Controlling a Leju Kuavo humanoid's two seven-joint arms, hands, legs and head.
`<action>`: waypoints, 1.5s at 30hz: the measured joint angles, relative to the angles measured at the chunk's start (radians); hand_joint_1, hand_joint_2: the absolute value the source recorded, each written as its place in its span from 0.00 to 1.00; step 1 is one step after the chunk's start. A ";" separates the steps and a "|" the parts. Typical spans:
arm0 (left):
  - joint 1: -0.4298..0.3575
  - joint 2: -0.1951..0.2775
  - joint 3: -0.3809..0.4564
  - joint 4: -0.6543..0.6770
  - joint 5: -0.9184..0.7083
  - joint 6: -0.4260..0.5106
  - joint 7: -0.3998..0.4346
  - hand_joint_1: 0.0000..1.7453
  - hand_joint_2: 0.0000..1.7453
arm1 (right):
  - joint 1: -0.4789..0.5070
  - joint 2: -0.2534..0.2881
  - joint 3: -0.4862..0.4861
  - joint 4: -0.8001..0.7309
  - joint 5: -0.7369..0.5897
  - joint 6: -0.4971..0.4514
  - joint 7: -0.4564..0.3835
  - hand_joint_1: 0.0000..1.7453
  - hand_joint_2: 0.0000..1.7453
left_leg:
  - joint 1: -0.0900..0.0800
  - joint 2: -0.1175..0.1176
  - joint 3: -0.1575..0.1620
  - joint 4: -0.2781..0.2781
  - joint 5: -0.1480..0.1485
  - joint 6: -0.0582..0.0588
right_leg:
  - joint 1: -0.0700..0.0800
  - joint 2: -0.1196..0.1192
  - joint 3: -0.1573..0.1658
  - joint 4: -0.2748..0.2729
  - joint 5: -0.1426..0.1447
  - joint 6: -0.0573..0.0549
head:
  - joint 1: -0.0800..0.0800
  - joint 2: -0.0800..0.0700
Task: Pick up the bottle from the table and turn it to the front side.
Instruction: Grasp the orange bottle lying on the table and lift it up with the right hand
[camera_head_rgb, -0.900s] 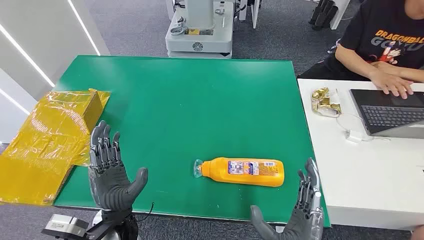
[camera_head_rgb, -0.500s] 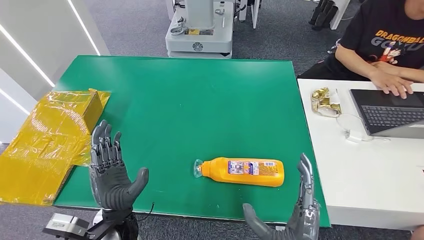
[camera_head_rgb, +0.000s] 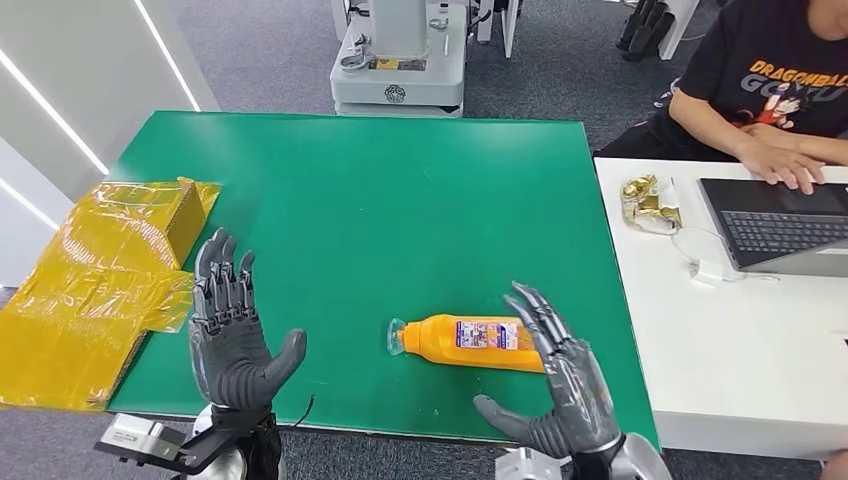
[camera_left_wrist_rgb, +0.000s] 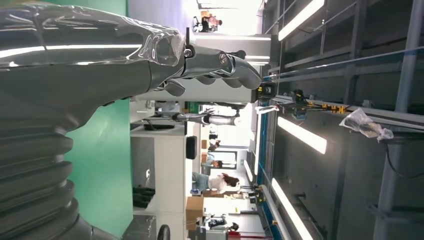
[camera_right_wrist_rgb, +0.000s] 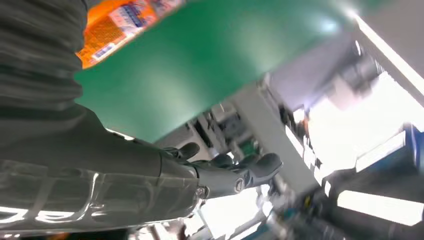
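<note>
An orange bottle (camera_head_rgb: 470, 341) with a clear cap and a printed label lies on its side on the green table (camera_head_rgb: 380, 200), near the front edge, cap pointing left. My right hand (camera_head_rgb: 558, 385) hovers over the bottle's right end with fingers spread, holding nothing; part of the bottle (camera_right_wrist_rgb: 117, 27) shows in the right wrist view. My left hand (camera_head_rgb: 232, 335) stands palm-up with fingers apart at the table's front left, well clear of the bottle. The left hand's fingers (camera_left_wrist_rgb: 220, 62) are extended in the left wrist view.
Yellow wrapped boxes (camera_head_rgb: 95, 280) lie at the table's left edge. A white table (camera_head_rgb: 740, 340) on the right carries a laptop (camera_head_rgb: 780, 225) and a gold wrapper (camera_head_rgb: 648, 203); a person (camera_head_rgb: 770, 90) sits there typing. A grey machine base (camera_head_rgb: 398, 75) stands beyond the far edge.
My right hand has swung in from the front right corner to over the bottle's right end. My left hand has shifted slightly forward and right. The bottle has not moved.
</note>
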 joint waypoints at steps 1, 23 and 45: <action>-0.001 0.000 0.000 0.000 0.000 -0.001 0.000 0.00 1.00 | -0.047 -0.025 0.002 0.030 -0.013 0.074 -0.003 0.00 1.00 | 0.000 0.000 0.000 0.000 0.000 0.000 | 0.000 0.000 0.000 0.000 0.000 0.000 | 0.000 0.000; -0.002 0.000 0.037 0.000 -0.005 0.023 0.000 0.00 1.00 | -0.837 -0.065 0.374 0.698 -0.282 0.494 -0.047 0.00 1.00 | 0.000 -0.002 -0.001 0.001 0.003 0.002 | 0.000 -0.002 0.000 0.001 0.002 0.002 | 0.000 0.000; -0.020 0.000 0.041 0.029 0.010 0.030 0.000 0.00 1.00 | -0.822 -0.018 0.559 0.876 -0.427 0.531 -0.070 0.00 1.00 | 0.000 -0.003 -0.001 0.001 0.003 0.002 | 0.000 -0.002 -0.001 0.000 0.002 0.002 | 0.000 0.000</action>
